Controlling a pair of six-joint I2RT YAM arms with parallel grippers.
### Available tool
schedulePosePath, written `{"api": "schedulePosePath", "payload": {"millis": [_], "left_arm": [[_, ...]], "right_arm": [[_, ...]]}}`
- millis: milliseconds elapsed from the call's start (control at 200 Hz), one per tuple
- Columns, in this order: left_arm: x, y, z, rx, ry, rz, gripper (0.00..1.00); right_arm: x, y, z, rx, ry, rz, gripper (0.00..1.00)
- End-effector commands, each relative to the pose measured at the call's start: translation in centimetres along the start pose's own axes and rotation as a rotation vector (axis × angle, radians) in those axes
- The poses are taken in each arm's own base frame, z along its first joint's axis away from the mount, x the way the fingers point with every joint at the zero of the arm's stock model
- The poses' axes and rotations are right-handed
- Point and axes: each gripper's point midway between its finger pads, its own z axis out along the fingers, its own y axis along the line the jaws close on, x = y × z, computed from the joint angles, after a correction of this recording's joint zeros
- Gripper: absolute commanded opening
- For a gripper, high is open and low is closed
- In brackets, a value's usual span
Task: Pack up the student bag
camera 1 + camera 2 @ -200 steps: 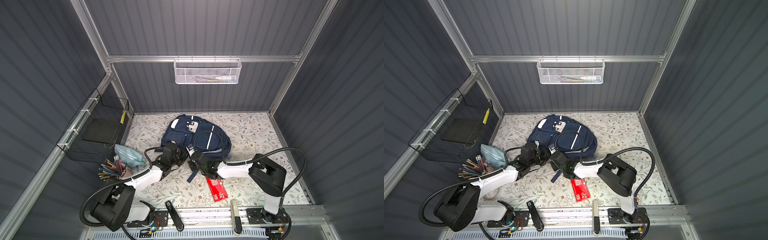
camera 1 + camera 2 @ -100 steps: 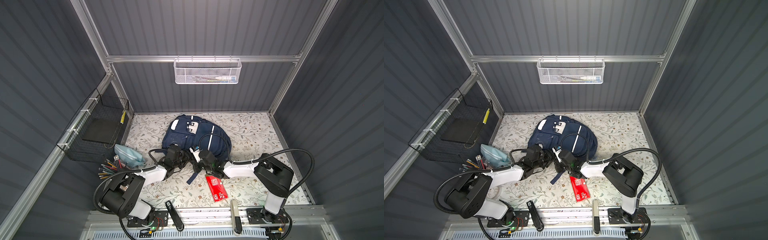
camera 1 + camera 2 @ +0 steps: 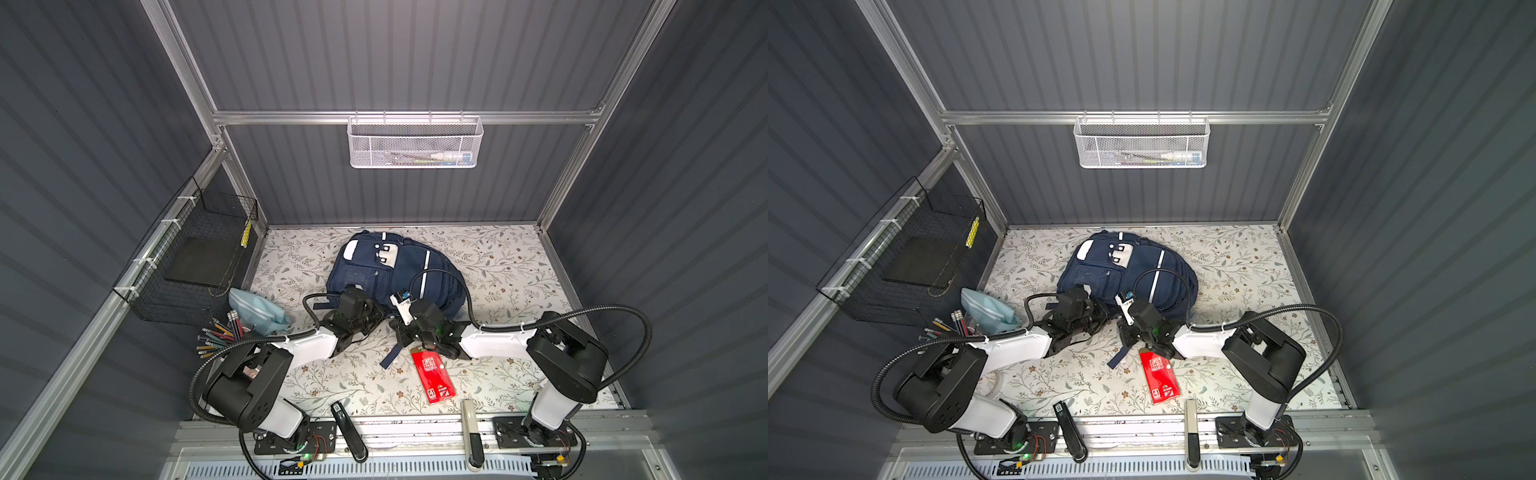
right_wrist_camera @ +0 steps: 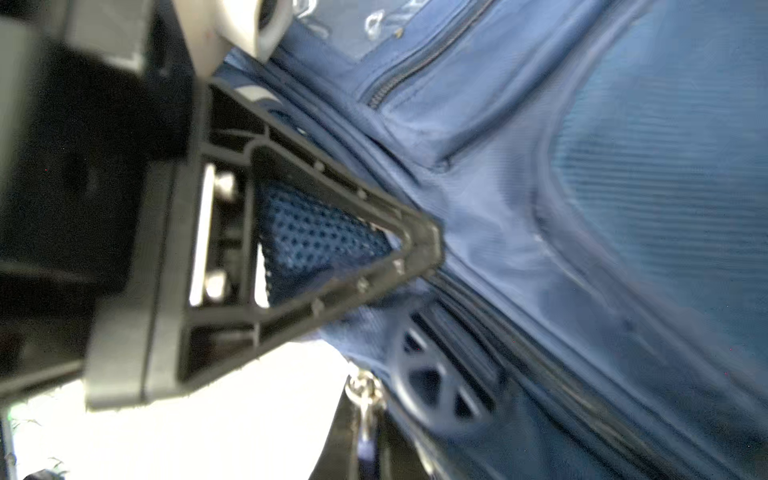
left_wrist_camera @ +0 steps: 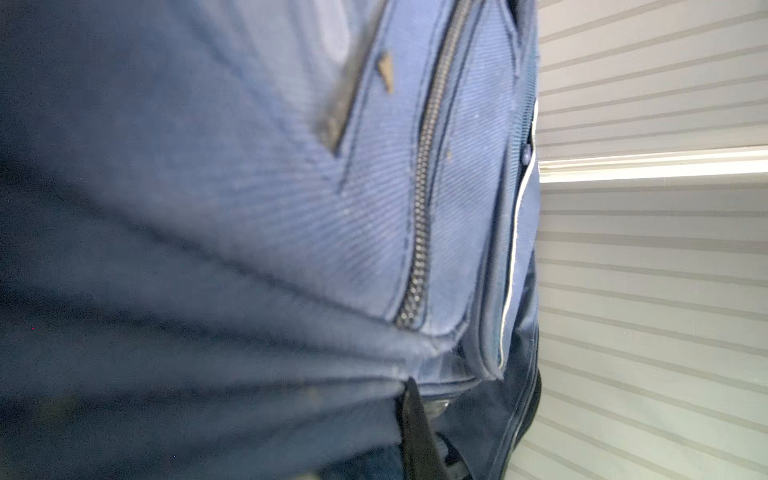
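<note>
Red packet [image 3: 432, 376] is seen nearest, loose on the mat [image 3: 498, 266]. Just beyond, right gripper [image 4: 424, 249] is clamped on the near edge of the student bag [image 3: 374, 266]. Left gripper [image 3: 372, 320] is closed at the same edge; its hold cannot be told. The bag is laid flat directly ahead, long axis running left to right across in front of both arms, neither judged nearer.

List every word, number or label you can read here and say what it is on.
"4": white box at the near end of the red packet.
Its other white print: too blurred to read.
On the student bag: no readable text.
Labels in the white mesh basket, yellow tag on the black wire basket: too small.
</note>
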Motion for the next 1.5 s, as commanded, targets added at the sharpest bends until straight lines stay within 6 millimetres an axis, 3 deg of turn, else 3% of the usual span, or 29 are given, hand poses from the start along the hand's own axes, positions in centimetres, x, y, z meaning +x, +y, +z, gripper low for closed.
{"api": "schedulePosePath", "payload": {"millis": [0,160,290,490,585,655,725,886,991,1101,1231,1371,1496], "left_arm": [[-2.3,2.2,-1.0,-0.117,-0.089,0.07,0.0],[-2.8,2.5,-1.4,-0.117,-0.096,0.063,0.0],[-3.6,3.6,-2.5,-0.128,-0.109,0.049,0.0],[-5.7,4.9,-4.3,-0.147,-0.127,0.053,0.0],[-6.0,4.5,-4.1,-0.149,-0.119,0.08,0.0],[-7.0,4.8,-3.9,-0.18,-0.141,0.105,0.0],[-8.9,5.3,-3.6,-0.195,-0.16,0.111,0.0],[-12.9,5.3,-2.7,-0.226,-0.176,0.149,0.43],[-13.3,4.3,-4.8,-0.242,-0.215,0.16,0.61],[-10.7,5.2,-7.7,-0.224,-0.214,0.082,0.7],[-5.2,5.7,-8.5,-0.129,-0.116,-0.032,0.73],[-1.5,4.3,-6.3,-0.067,-0.028,-0.062,0.75],[-0.6,2.9,-3.9,-0.009,0.027,-0.091,0.73]], "right_arm": [[-0.3,-3.5,-2.3,0.113,-0.02,0.037,0.0],[1.2,-6.1,-3.9,0.187,0.02,0.055,0.0],[2.0,-10.4,-5.7,0.261,0.067,0.145,0.0],[1.5,-15.9,-8.2,0.355,0.095,0.247,0.0],[0.9,-16.3,-8.4,0.34,0.118,0.239,0.0],[0.4,-14.9,-8.2,0.285,0.138,0.21,0.0],[-0.1,-12.0,-7.7,0.203,0.158,0.153,0.0],[-1.7,-3.7,-6.5,0.072,0.179,0.026,0.0],[-3.2,0.9,-4.6,0.009,0.16,0.025,0.0],[-4.7,3.5,-1.9,-0.014,0.135,0.038,0.0],[-5.3,6.6,0.5,-0.083,0.136,0.037,0.0],[-4.5,9.2,1.8,-0.125,0.156,-0.012,0.0],[-3.9,9.9,2.0,-0.143,0.164,0.0,0.0]]}}
